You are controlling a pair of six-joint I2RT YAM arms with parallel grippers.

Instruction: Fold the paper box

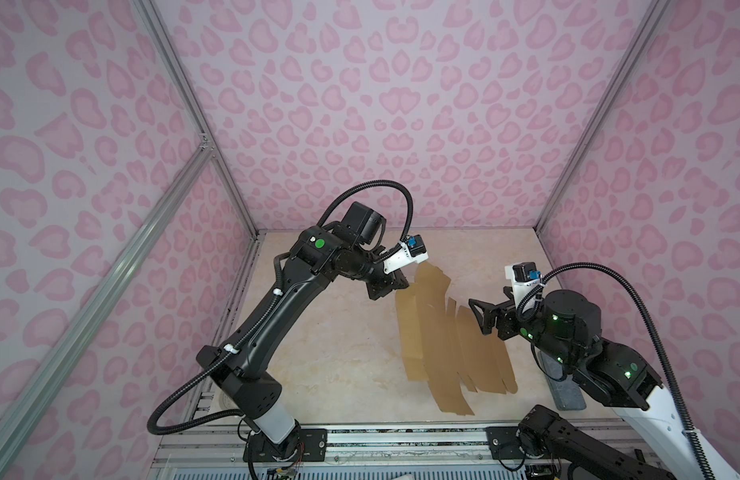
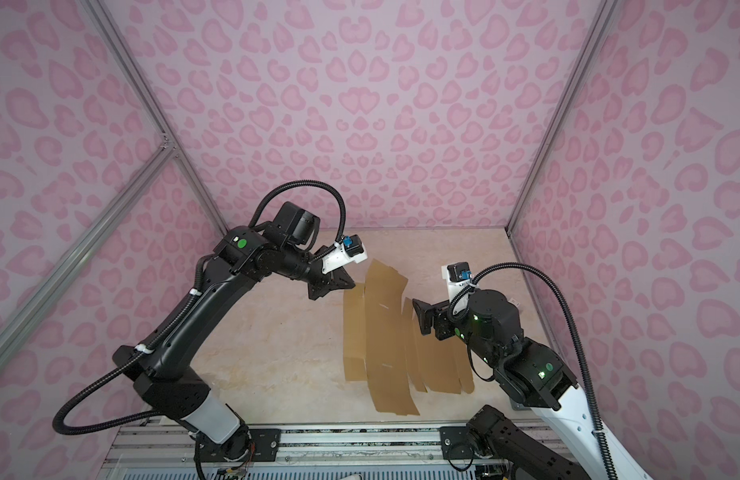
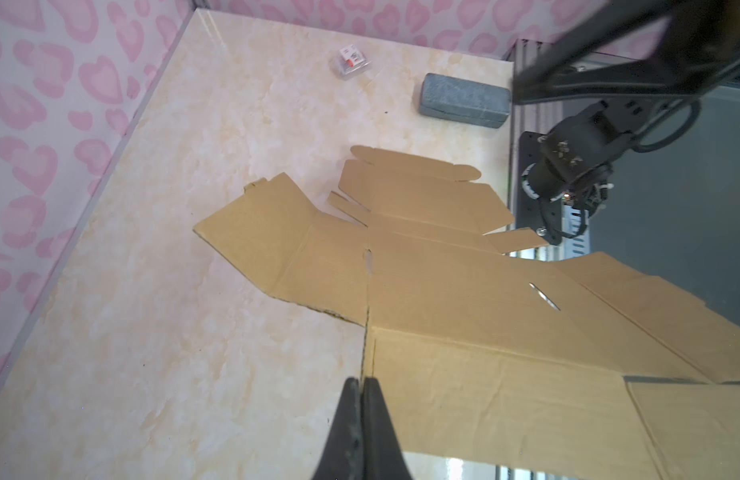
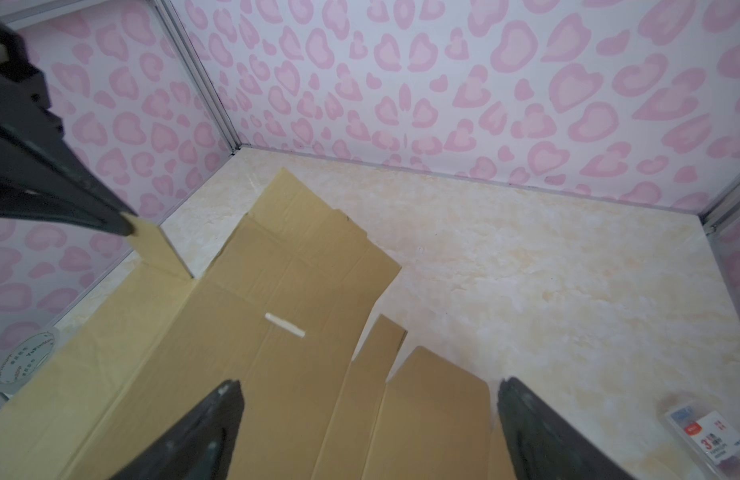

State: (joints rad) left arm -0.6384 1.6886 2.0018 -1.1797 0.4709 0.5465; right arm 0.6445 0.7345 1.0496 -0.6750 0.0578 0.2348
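Cardboard sheet [image 1: 439, 340], brown and die-cut, is pinched at one flap by the left tool [image 3: 362, 384]; the spread right tool [image 4: 368, 383] should pin the panel beside the crease.

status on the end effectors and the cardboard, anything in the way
Left end effector shut on a flap of the paper box. Right end effector open, empty, over it. Sheet unfolded, partly lifted. Grey block and clear packet lie off it.

Cream marbled bench [image 1: 318, 353] carries the flat brown box [image 1: 439, 345], one end raised; a grey block [image 3: 464, 102] and clear packet [image 3: 351, 61] lie apart along its right side.
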